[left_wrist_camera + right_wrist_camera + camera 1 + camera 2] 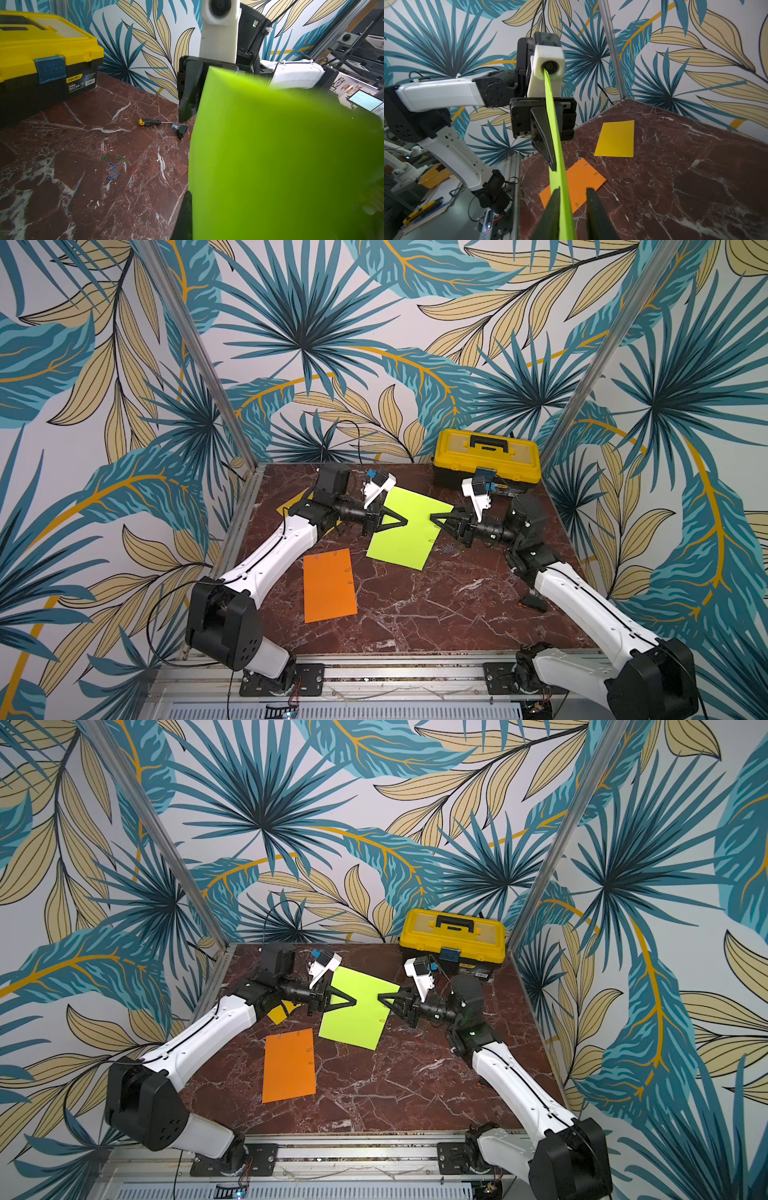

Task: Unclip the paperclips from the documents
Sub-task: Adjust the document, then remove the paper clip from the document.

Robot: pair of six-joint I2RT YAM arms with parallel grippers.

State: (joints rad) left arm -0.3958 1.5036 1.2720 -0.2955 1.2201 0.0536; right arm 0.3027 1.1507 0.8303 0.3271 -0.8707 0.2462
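- The left pincer [553,166] is clamped on the lime green sheet [409,539], which is held up between the arms, apparently so that its clipped edge can be reached.
- The right pincer [573,190] is parted narrowly around the opposite edge.
- Loose paperclips [113,166] are scattered on the bench [415,614]; others are seen on the orange sheet [329,585].
- The golden yellow sheet [615,138] is mostly hidden by the left arm [282,551] in both top views.
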